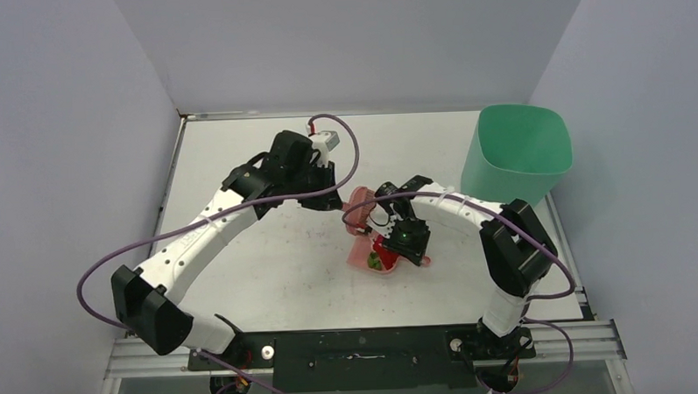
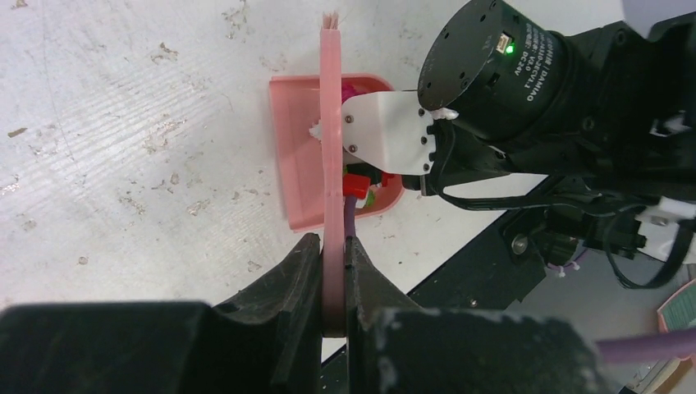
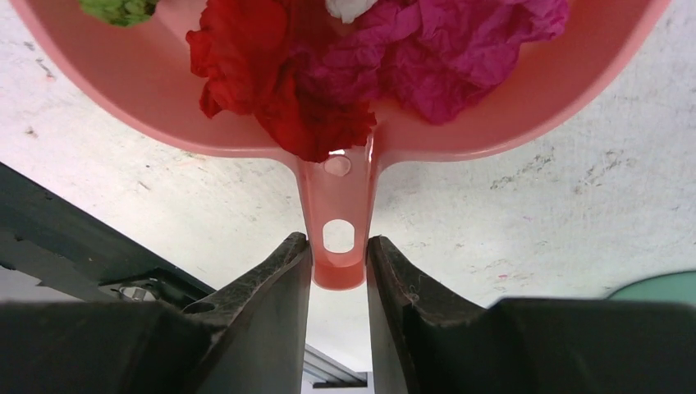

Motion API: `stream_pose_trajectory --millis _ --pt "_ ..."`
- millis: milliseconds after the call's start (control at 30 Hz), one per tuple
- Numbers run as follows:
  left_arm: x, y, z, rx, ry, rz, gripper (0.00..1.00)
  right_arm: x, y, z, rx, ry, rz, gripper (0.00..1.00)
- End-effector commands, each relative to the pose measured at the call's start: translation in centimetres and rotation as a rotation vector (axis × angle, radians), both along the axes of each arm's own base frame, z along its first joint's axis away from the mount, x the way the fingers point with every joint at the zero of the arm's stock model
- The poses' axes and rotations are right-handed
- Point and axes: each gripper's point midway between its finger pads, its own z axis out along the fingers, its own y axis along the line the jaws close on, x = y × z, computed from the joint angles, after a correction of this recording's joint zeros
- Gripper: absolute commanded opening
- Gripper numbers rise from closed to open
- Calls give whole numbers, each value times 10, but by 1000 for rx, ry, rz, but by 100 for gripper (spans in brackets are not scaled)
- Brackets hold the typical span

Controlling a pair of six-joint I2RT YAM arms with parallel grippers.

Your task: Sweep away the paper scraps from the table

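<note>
The paper scraps (image 3: 345, 74), red, magenta, green and white, lie heaped in the pink dustpan (image 3: 148, 98). My right gripper (image 3: 338, 250) is shut on the dustpan's handle and holds the pan at the table's (image 1: 242, 253) middle, tilted. From above, the dustpan (image 1: 358, 258) shows red and green scraps (image 1: 381, 255). My left gripper (image 2: 332, 254) is shut on the pink brush (image 2: 331, 131), whose pink bristle tip is over the dustpan (image 2: 297, 164). In the top view the left gripper (image 1: 335, 200) is just left of the pan.
A green bin (image 1: 519, 152) stands at the table's back right. The white tabletop (image 2: 123, 123) shows grey scuffs. The right arm's black motor housing (image 2: 501, 70) is close beside the brush. A black base rail (image 1: 359, 345) runs along the near edge.
</note>
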Motion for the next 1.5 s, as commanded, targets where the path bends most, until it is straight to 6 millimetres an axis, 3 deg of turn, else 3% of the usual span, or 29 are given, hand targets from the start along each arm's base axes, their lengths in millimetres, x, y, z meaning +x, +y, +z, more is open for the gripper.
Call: stream_pose_trajectory --millis 0,167,333,500,733,967,1267,1467 --pt "0 -4 71 -163 -147 14 0 5 14 15 110 -93 -16 5" --pt "-5 8 94 -184 -198 47 0 4 12 25 133 -123 -20 5" --pt "-9 38 103 -154 -278 135 0 7 4 44 130 -171 -5 5" --pt "-21 77 86 -92 -322 240 0 10 -1 64 153 -225 16 5" --pt "-47 110 34 -4 -311 257 0 9 -6 90 219 -214 19 5" --pt "-69 120 -2 17 -252 237 0 24 -17 114 226 -253 52 5" --pt "-76 112 -5 -58 -246 229 0 49 -16 169 260 -317 49 5" --pt "-78 107 -15 -64 -225 202 0 66 -18 195 254 -403 2 5"
